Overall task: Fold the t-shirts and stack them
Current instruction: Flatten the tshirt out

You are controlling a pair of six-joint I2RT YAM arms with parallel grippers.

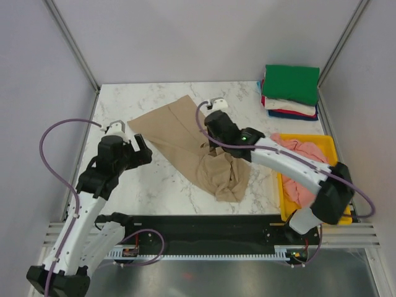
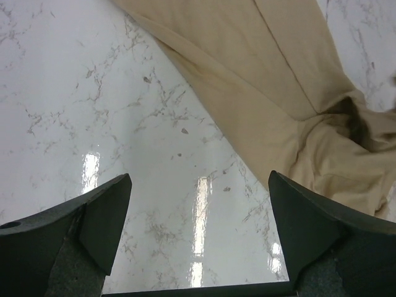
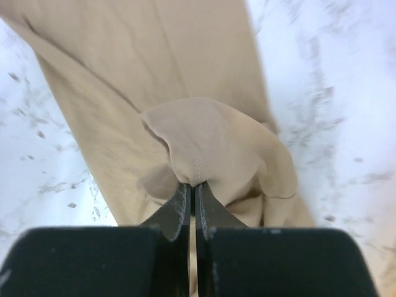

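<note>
On the marble table [image 1: 154, 185] the tan t-shirt [image 1: 179, 139] lies rumpled at frame centre, right gripper [image 3: 192, 189] pinching a fold, left gripper [image 2: 199, 179] wide beside it; flattening seems in hand, next a steady outward pull.

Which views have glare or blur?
Left wrist: vertical light streaks glare off the table by the open left end effector; tan t-shirt sharp. Right wrist: table soft and washed out around the t-shirt pinched by the right end effector. Top external: even, no glare.
</note>
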